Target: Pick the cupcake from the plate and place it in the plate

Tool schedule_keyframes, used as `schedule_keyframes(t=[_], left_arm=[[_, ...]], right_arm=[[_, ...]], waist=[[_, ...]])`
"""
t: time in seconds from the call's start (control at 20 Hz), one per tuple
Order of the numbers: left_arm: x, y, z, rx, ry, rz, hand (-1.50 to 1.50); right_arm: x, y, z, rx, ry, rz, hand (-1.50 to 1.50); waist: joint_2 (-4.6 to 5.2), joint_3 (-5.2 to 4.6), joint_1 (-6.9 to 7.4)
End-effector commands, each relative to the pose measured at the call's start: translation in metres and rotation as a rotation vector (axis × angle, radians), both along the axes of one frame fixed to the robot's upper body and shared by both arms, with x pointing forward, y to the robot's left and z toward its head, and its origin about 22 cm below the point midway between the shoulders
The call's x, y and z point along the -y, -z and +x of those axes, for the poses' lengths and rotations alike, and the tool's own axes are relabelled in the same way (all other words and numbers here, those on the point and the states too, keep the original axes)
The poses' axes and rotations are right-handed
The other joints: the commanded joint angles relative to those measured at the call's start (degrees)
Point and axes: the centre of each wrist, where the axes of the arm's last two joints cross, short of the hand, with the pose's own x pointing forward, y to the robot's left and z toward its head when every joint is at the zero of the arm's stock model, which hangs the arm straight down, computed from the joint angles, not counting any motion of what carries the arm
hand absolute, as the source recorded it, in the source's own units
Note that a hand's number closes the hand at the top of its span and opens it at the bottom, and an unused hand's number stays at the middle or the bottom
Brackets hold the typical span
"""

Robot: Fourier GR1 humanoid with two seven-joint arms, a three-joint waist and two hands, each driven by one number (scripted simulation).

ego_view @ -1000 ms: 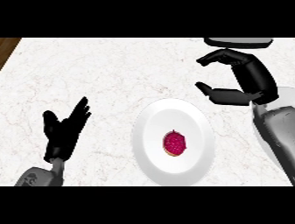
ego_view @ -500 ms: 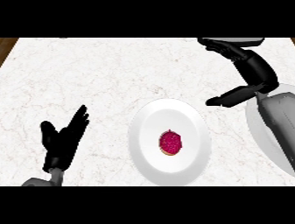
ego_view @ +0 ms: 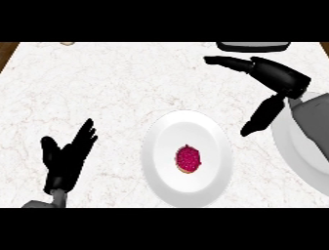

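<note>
Counter (ego_view: 124, 83): white marble top with faint pinkish-grey veining, flat and matt; strips of dark wood floor show past its left and right edges.

Right forearm (ego_view: 325, 141): smooth grey shell, rounded, entering from the lower right corner.

Plate (ego_view: 163, 166): plain white, round, glossy, with a shallow rim; it lies on the counter right of centre, near the lower edge.

Right hand (ego_view: 278, 75): black, jointed, held above the counter to the upper right of the plate. Fingers stretch out straight toward the left, the thumb hangs down apart from them; spread wide, holding nothing. It is clear of the plate and well apart from the cupcake.

Left hand (ego_view: 66, 158): black, open, fingers straight and pointing up, resting at the lower left, apart from the plate.

Dark object (ego_view: 253, 46): flat, rounded, at the counter's far edge, partly cut off.

Cupcake (ego_view: 188, 158): small, round, deep magenta speckled top with a pale edge; sits slightly right of the plate's centre, untouched by either hand.
</note>
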Motion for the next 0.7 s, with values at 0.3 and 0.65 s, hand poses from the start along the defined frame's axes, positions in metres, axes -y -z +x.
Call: schedule_keyframes(t=[0.3,0.65], left_arm=[[0.011,0.008,-0.006,-0.029,0.006,-0.007,0.00],[0.001,0.016,-0.012,-0.018,0.007,0.005,0.00]], right_arm=[[-0.069,0.020,-0.053,0.019,0.005,-0.198,-1.50],[-0.096,0.037,-0.063,-0.005,0.033,-0.325,-1.50]], waist=[[0.22,-0.14,-0.08],[0.34,-0.15,0.32]])
